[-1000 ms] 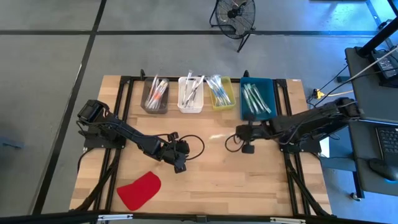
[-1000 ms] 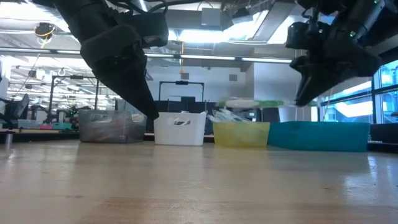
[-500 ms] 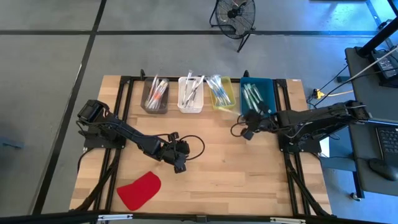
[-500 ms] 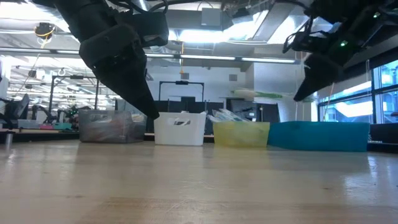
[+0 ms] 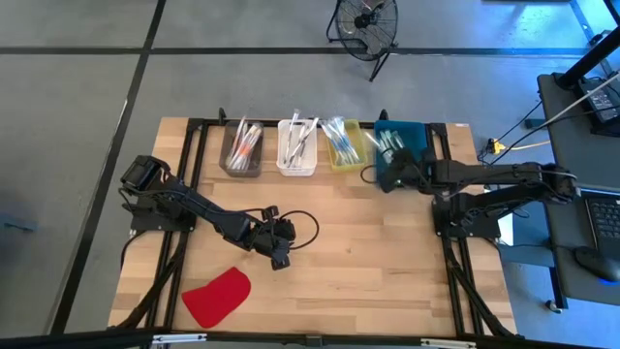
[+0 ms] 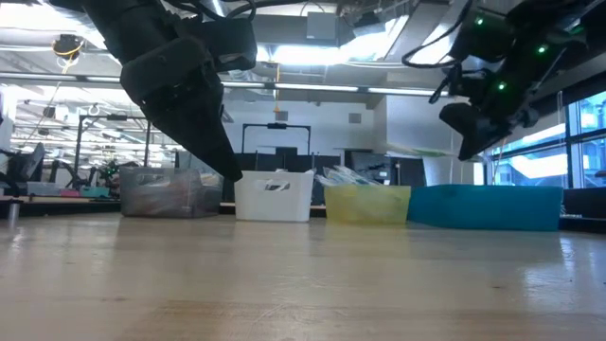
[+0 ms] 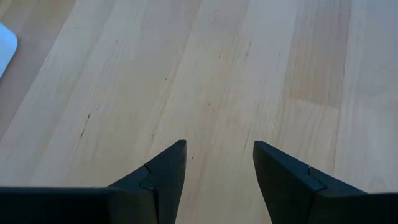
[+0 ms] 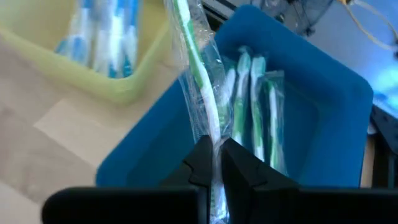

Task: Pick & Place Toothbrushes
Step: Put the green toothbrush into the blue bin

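My right gripper (image 5: 389,176) hovers over the near left part of the blue bin (image 5: 412,136), shut on a green toothbrush in a clear wrapper (image 8: 200,68). The low view shows that toothbrush (image 6: 417,149) sticking out level above the bins. More green toothbrushes (image 8: 255,106) lie on the blue bin's floor. The grey bin (image 5: 242,148), white bin (image 5: 296,147) and yellow bin (image 5: 345,143) hold several toothbrushes each. My left gripper (image 5: 281,258) hangs open over bare wood near the table's middle (image 7: 217,152). My right gripper pinches the wrapped green toothbrush between its two fingers, partway along its shaft (image 8: 213,132). The fingers slant down from the near right, and the toothbrush runs on forward past the fingertips. It is lifted clear, above the blue bin's near left edge.
The four bins stand side by side along the table's far edge. A flat red piece (image 5: 216,296) lies near the front left corner. Bare wood stretches between the arms. Black frame rails (image 5: 455,281) run along the table's sides.
My right gripper has carried the wrapped toothbrush from the table's middle right toward the far edge, to over the blue bin, rolling its wrist on the way. The toothbrush has stayed clear of the table.
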